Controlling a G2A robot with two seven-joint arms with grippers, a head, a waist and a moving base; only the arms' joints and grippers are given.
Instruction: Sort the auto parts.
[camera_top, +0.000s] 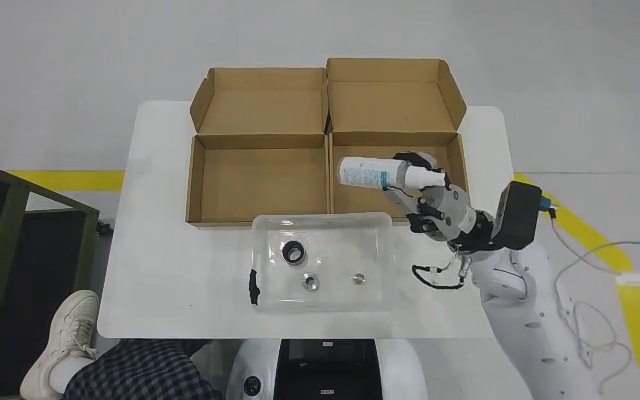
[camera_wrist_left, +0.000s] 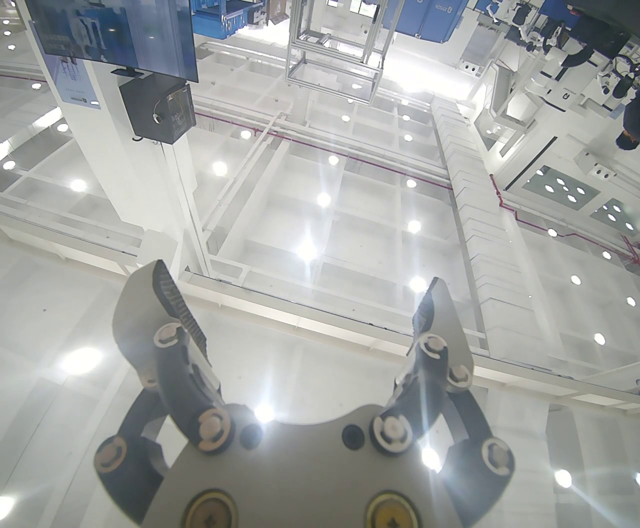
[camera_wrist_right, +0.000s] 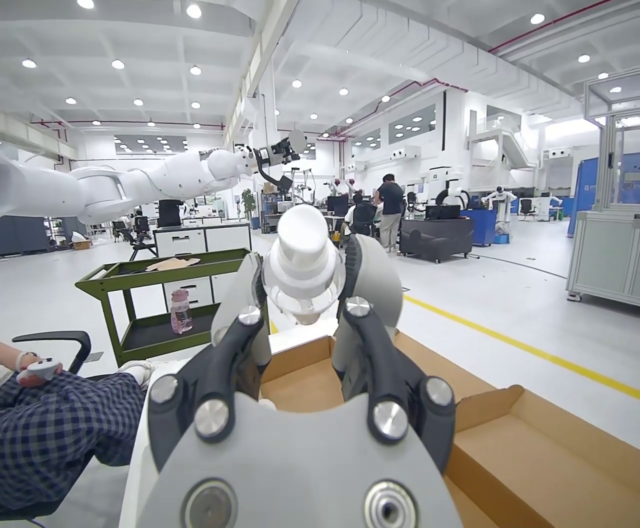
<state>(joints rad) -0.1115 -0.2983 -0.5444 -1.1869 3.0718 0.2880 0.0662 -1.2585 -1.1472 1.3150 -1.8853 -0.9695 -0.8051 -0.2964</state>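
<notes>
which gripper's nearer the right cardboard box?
Right. The right gripper, shut on the spray bottle, hangs directly over the right cardboard box. The left gripper is open, raised high off to the side, pointing at the ceiling, far from the box.

A clear plastic tray (camera_top: 320, 222) lies on my white worktop (camera_top: 160, 250); behind it, the left brown cardboard box (camera_top: 258, 183) sits beside the right brown cardboard box (camera_top: 360, 203).

Bright overhead lamps (camera_wrist_left: 306, 252) flare (starburst glare); shadows soft.
</notes>
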